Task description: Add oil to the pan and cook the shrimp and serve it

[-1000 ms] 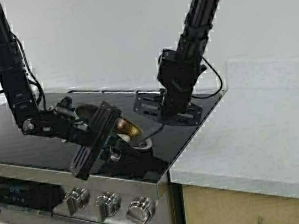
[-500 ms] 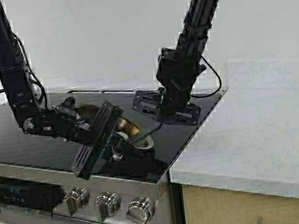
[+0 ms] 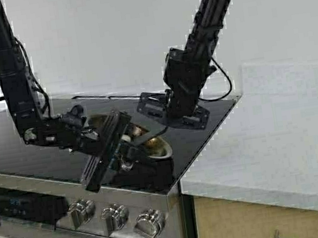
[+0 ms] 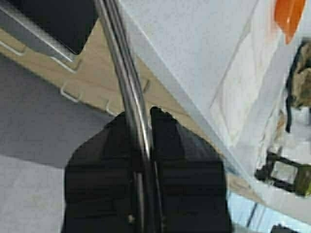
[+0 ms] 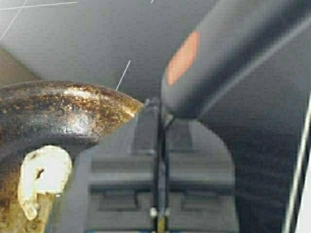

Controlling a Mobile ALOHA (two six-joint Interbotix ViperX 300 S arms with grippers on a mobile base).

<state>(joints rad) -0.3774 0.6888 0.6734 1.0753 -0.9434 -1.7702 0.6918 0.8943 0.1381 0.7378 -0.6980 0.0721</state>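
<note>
We see a glossy black glass stove top [image 3: 26, 143] with steel front knobs [image 3: 114, 216] — beside it a pale speckled stone tabletop [image 3: 268, 139]; whether the small steel pan [image 3: 151, 148] rests on the glass, we cannot tell.

Black glass stove top [image 3: 7, 137] with three steel knobs [image 3: 115, 217] along its front edge. Pale speckled table [image 3: 268, 139] abuts its right edge, wood cabinet [image 3: 245, 225] beneath. Orange bowl [image 4: 287, 17] on the table, seen from left wrist.
</note>
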